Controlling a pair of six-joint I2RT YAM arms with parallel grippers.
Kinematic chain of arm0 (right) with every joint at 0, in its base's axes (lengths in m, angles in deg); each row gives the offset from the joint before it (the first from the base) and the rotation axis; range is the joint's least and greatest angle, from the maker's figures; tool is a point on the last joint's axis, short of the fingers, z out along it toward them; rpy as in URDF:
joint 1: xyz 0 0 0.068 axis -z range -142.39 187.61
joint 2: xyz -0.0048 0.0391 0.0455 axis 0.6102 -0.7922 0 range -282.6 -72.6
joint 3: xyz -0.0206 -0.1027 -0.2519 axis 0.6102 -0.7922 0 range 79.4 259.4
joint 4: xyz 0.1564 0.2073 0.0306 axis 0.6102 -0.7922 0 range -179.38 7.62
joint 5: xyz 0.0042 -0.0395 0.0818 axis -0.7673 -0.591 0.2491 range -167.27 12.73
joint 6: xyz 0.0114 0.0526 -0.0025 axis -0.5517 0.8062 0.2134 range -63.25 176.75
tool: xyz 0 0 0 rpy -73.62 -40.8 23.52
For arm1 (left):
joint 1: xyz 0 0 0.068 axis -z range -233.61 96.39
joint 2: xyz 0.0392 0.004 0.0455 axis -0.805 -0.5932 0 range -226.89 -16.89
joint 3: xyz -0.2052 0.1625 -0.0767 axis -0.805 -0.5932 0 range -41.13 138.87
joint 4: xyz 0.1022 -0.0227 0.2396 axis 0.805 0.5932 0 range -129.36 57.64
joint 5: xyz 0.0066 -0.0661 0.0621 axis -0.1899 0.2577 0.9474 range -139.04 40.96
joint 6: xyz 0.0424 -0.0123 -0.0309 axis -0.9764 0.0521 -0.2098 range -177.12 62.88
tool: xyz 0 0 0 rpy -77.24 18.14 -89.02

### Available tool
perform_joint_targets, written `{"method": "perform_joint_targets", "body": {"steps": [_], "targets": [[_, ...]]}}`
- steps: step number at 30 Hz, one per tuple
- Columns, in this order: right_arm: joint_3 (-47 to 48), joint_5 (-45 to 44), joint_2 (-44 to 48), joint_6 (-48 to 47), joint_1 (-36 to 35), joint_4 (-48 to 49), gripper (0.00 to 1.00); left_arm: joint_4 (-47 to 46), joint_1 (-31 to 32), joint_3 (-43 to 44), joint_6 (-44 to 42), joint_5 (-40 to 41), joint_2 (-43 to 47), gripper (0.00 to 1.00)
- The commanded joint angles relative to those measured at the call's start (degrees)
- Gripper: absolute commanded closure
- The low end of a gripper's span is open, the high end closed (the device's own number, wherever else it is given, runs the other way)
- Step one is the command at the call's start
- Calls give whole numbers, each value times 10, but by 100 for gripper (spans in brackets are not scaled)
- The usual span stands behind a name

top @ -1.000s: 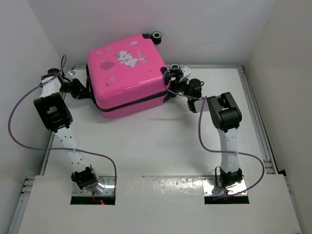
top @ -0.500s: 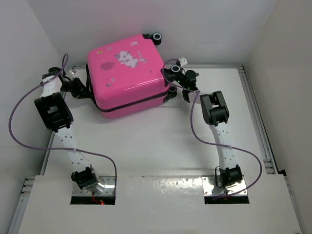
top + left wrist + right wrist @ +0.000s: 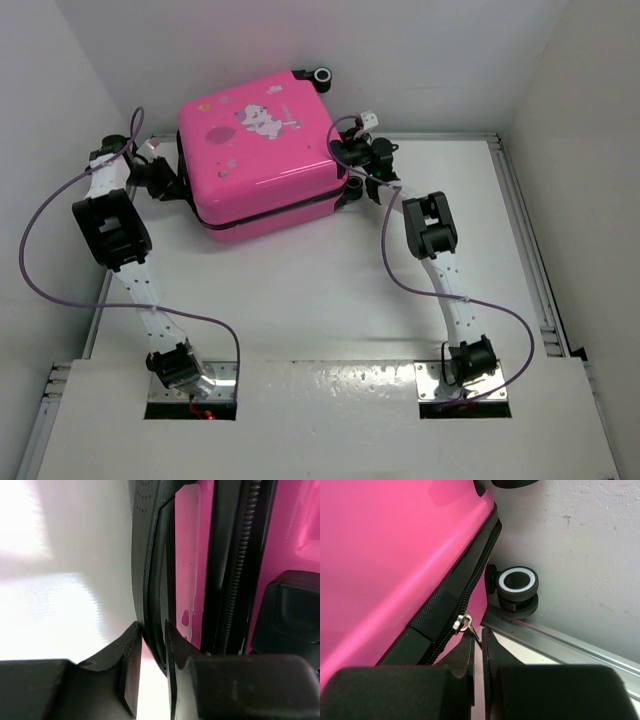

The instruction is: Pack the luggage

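White table (image 3: pixel 300 290), white enclosure walls (image 3: pixel 430 60), metal edge rail (image 3: pixel 560 645)

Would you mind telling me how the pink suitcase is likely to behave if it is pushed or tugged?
The suitcase has a glossy hard shell, so it probably stays stiff but may be slippery. Lying broad face up, it seems unlikely to tip. Its wheel sits sideways, so a tug would likely slide it rather than roll it.
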Motion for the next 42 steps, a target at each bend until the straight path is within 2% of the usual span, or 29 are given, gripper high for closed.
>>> {"method": "perform_joint_targets", "body": {"steps": [1,2,3,4,5,6,7,8,9,12,16,21,24,28,30,31,32,34,35,38,42], "targets": [[-5,-204,22,-18,65,-2,100,-157,-20,-22,-74,136,-6,71],[-33,-204,35,-16,66,4,98,-169,-15,-29,-68,130,9,68],[-46,-202,52,-15,65,17,89,-177,-15,-45,-59,123,17,44],[-80,-192,63,-15,65,24,81,-194,-15,-54,-53,123,27,34],[-99,-189,74,-10,63,46,73,-208,-15,-66,-47,123,40,27],[-136,-176,117,-7,61,50,57,-225,-9,-100,-42,123,72,13],[-178,-170,133,0,60,56,50,-266,-9,-119,-42,123,91,1],[-199,-168,146,5,59,64,45,-282,-9,-137,-35,123,107,0],[-261,-154,192,5,58,85,39,-293,-9,-156,-28,123,121,0],[-346,-116,264,13,56,113,36,-307,-9,-161,2,105,157,0],[-419,-59,345,17,46,133,25,-312,15,-190,7,109,210,0],[-436,-55,379,5,48,105,25,-352,23,-254,38,165,295,0],[-420,-32,397,-5,57,78,26,-352,42,-281,8,208,348,0],[-418,74,426,-115,81,22,26,-325,55,-298,-68,215,404,0],[-361,156,429,-119,119,-77,30,-271,55,-278,-135,134,409,0],[-310,169,411,-115,127,-173,32,-256,55,-271,-167,112,415,0],[-257,193,400,-111,140,-203,33,-250,65,-271,-173,103,415,0],[-208,202,368,-94,145,-271,35,-244,77,-288,-188,102,437,0],[-149,211,346,-89,143,-280,35,-244,91,-306,-193,102,445,0],[-80,241,303,-61,139,-295,35,-251,115,-332,-201,117,472,0],[-44,307,268,-68,103,-324,38,-251,138,-349,-196,145,486,0]]}}
